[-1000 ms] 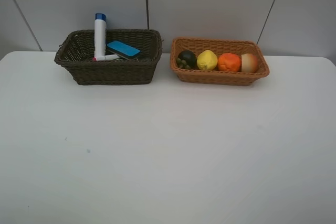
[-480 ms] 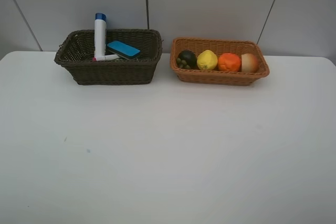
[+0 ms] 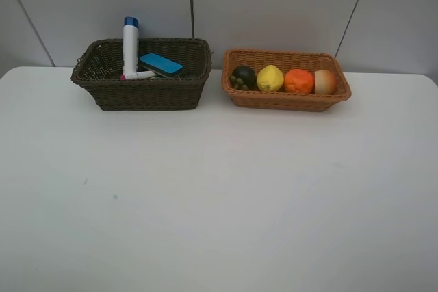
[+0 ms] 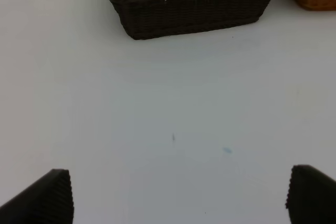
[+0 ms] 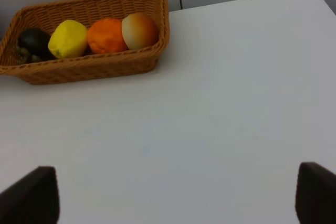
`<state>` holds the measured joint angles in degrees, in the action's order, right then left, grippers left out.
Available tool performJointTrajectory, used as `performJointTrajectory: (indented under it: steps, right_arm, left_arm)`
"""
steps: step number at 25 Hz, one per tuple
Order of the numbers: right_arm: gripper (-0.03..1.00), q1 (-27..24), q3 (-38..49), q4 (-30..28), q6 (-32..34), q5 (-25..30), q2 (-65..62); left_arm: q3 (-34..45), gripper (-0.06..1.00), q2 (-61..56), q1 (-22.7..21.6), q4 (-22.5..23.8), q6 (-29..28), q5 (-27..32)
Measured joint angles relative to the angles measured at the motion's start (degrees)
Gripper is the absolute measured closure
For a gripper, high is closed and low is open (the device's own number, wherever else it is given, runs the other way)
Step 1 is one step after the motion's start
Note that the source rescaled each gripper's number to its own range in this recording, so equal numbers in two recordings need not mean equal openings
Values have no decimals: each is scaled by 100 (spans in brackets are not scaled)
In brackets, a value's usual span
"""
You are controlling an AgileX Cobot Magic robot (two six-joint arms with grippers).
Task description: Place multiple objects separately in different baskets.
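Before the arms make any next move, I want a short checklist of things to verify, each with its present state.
1. Four fruits sit in the light basket: mangosteen, lemon, orange, peach. Ok.
2. Tube, eraser and marker are inside the dark basket. Ok.
3. Pump bottle is in the dark basket. Cannot tell; it is not visible.
4. Left gripper is open, holding nothing. Ok.
5. Right gripper is open, holding nothing. Ok.
6. No loose object is seen on the table. Ok.
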<state>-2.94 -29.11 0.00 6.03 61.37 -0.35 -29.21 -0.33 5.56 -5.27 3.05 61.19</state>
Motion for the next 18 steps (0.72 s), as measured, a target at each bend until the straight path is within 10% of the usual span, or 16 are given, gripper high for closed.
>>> performJointTrajectory:
  steps: [18]
  right_arm:
    - [-3, 0, 0, 0, 0, -3, 0]
  left_arm:
    - [0, -5, 0, 0, 0, 0, 0]
